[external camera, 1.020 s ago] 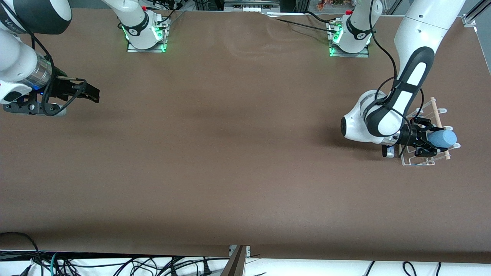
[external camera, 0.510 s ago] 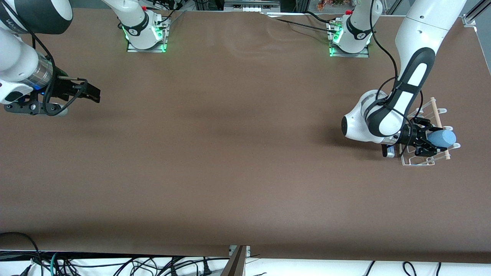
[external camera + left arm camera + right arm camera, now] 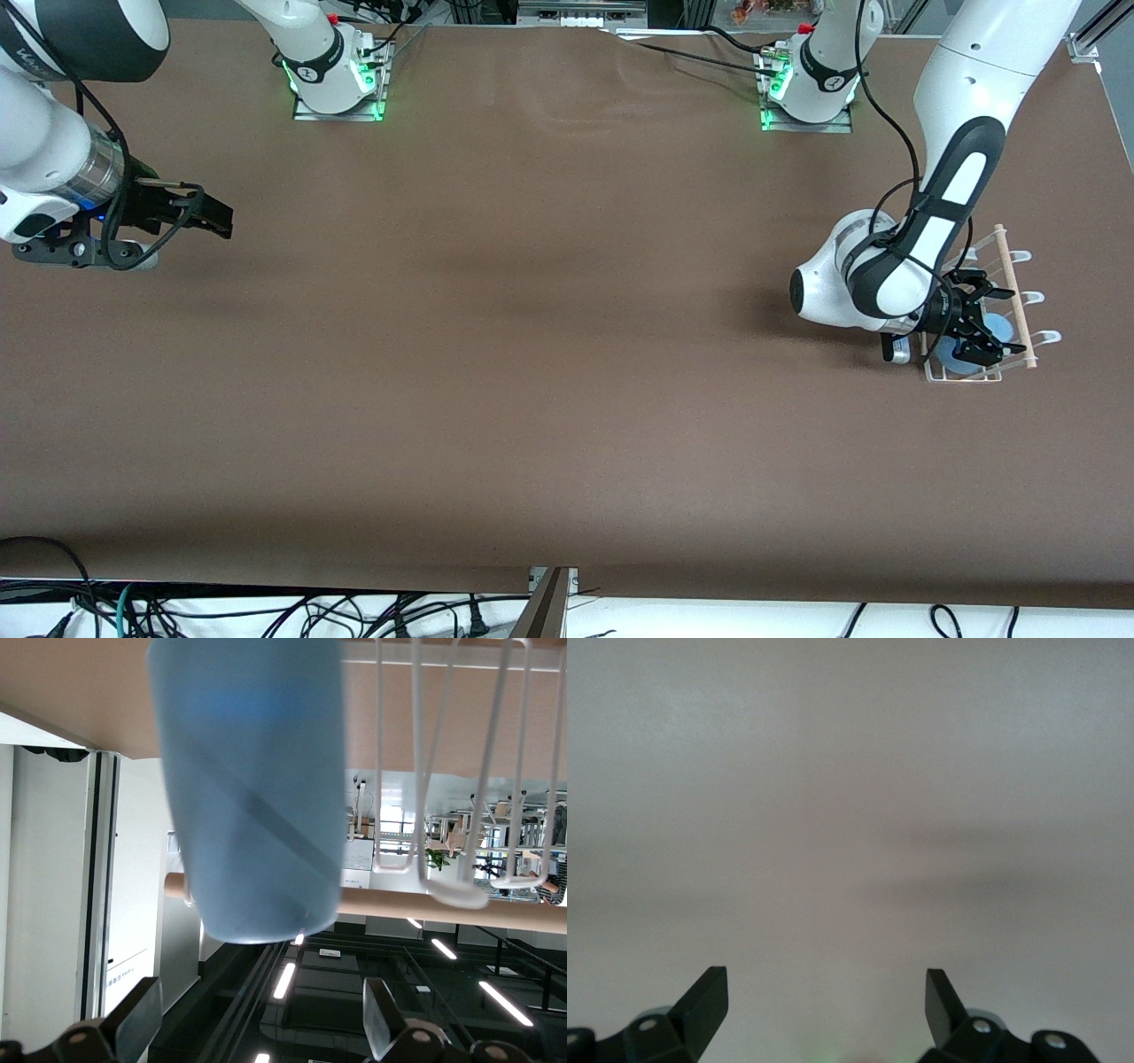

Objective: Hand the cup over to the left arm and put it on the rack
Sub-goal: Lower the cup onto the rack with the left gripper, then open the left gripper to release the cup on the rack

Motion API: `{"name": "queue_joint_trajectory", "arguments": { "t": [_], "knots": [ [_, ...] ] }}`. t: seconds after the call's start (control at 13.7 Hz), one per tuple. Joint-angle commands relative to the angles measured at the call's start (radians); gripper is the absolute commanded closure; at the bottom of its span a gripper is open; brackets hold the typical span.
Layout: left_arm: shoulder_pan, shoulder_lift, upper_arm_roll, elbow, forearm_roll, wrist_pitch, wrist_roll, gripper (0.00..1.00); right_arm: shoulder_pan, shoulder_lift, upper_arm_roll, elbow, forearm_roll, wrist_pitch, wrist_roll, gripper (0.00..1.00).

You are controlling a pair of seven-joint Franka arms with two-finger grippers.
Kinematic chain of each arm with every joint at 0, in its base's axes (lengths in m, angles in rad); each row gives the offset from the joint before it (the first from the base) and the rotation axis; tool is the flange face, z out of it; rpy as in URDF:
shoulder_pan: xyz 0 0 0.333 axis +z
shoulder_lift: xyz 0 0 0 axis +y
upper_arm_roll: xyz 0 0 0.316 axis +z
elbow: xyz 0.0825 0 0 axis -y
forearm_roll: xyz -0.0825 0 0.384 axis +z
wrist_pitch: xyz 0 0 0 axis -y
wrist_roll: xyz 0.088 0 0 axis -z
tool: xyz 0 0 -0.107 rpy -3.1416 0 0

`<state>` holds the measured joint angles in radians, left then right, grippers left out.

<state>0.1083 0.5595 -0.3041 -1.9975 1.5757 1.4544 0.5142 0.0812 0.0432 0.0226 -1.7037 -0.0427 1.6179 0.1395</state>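
Note:
The light-blue cup (image 3: 1001, 330) sits in the wire rack (image 3: 962, 377) at the left arm's end of the table. In the left wrist view the cup (image 3: 252, 788) leans against the wooden dowel (image 3: 425, 901) beside the white prongs (image 3: 443, 771). My left gripper (image 3: 985, 324) hangs open over the rack. Its fingers (image 3: 142, 1019) stand wide apart and clear of the cup, with the left gripper (image 3: 263, 1032) holding nothing. My right gripper (image 3: 217, 220) waits open over the table at the right arm's end; in its wrist view the right gripper (image 3: 827, 1005) is empty over bare brown table.
The two arm bases (image 3: 337, 84) (image 3: 806, 89) glow green along the table edge farthest from the front camera. The brown table (image 3: 532, 354) spreads between the arms. Cables (image 3: 266, 611) hang below the nearest edge. The rack stands close to the table's end.
My left gripper has opened and let go of the cup. The cup, held lying over the dowel before, has dropped into the rack. The right arm has barely moved.

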Motion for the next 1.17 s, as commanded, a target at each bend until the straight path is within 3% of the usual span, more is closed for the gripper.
{"name": "queue_joint_trajectory", "arguments": {
  "t": [0.0, 0.22, 0.58, 0.8, 1.09],
  "knots": [
    [0.014, -0.012, -0.01, -0.012, 0.033, 0.001, -0.013, 0.0, 0.0, 0.003, 0.004, 0.012, -0.006, -0.013, -0.003, 0.01],
    [0.01, -0.032, -0.02, 0.015, -0.026, 0.001, -0.002, 0.0, 0.0, 0.004, 0.004, 0.012, -0.006, -0.013, -0.003, 0.01],
    [-0.004, -0.065, -0.023, 0.17, -0.417, 0.001, -0.019, 0.0, 0.0, 0.004, 0.005, 0.012, -0.006, -0.013, -0.003, 0.01],
    [0.008, -0.073, -0.018, 0.311, -0.72, -0.003, -0.078, 0.0, 0.002, 0.004, 0.005, 0.012, -0.006, -0.013, -0.003, 0.01],
    [0.007, -0.116, -0.02, 0.4, -0.994, -0.002, -0.303, 0.0, 0.002, 0.012, 0.007, 0.013, -0.006, -0.013, 0.003, 0.01]
  ]
}}
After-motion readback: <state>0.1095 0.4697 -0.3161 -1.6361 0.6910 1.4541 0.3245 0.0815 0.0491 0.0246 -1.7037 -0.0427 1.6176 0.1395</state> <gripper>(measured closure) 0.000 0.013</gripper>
